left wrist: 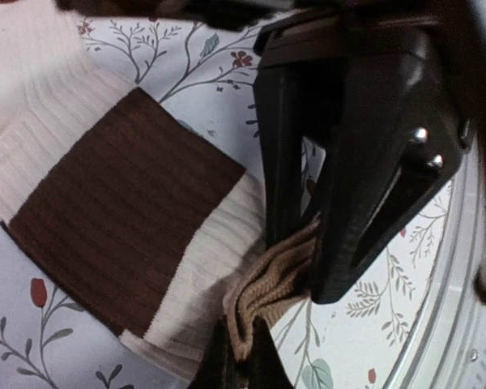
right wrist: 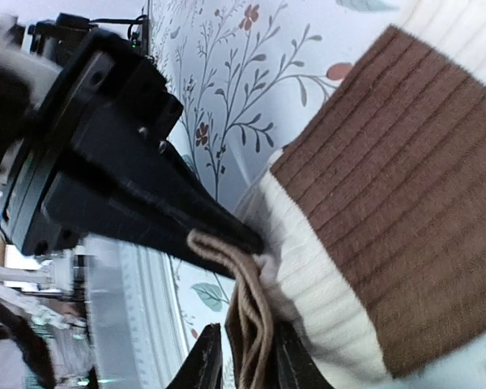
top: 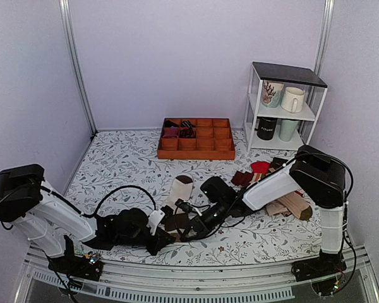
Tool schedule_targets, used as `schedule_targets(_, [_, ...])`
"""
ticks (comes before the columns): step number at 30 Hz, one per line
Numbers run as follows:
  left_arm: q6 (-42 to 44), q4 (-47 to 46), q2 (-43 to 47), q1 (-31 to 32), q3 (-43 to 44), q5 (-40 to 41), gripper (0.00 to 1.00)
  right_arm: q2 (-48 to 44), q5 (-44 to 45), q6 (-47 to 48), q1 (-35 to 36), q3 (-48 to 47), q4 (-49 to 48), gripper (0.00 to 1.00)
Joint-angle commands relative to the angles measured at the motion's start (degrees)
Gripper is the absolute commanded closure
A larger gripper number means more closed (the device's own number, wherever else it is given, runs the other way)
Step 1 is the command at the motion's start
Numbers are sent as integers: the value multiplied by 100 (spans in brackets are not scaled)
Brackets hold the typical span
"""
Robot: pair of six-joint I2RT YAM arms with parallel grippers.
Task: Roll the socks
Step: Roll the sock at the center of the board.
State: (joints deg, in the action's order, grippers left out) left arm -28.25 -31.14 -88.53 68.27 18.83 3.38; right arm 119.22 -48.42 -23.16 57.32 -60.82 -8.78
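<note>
The socks (top: 180,190) lie at the table's middle, cream-white with a dark brown band (left wrist: 121,211) and a tan cuff (left wrist: 271,284). My left gripper (top: 163,238) reaches in from the left and my right gripper (top: 184,228) from the right; they meet at the cuff end. In the left wrist view my left gripper (left wrist: 243,332) is shut on the bunched tan cuff, and the right gripper (left wrist: 304,267) opens just above. In the right wrist view my right gripper (right wrist: 247,344) is partly open at the cuff (right wrist: 255,304), with the left gripper (right wrist: 227,241) clamping its edge. The toe is visible in the top view.
An orange compartment tray (top: 196,150) stands at the back. A white shelf (top: 284,117) with mugs stands at the back right. Other socks (top: 259,169) and a tan sock (top: 295,203) lie to the right. The table's metal front rail (top: 196,278) runs close by.
</note>
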Motion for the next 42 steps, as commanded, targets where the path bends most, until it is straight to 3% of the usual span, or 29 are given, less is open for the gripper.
schedule_targets(1, [-863, 926, -275, -171, -184, -406, 100, -700, 754, 862, 12, 560, -380, 73])
schedule_targets(8, [-1116, 1116, -534, -249, -215, -752, 100, -1785, 2061, 3101, 437, 1994, -2288, 66])
schedule_targets(11, [-1130, 1109, -643, -253, -211, -852, 100, -1747, 2588, 4058, 769, 2151, -2477, 65])
schedule_targets(18, [-1139, 1104, -756, -264, -237, -886, 100, -1587, 3261, 5151, 1180, 2300, -2974, 65])
schedule_targets(35, [-1130, 985, -625, -263, -434, -911, 100, -911, 4121, 5583, 1105, 1889, -2750, 64])
schedule_targets(42, [-1130, 934, -619, -263, -461, -924, 100, -1056, 3726, 5541, 946, 1842, -2430, 60])
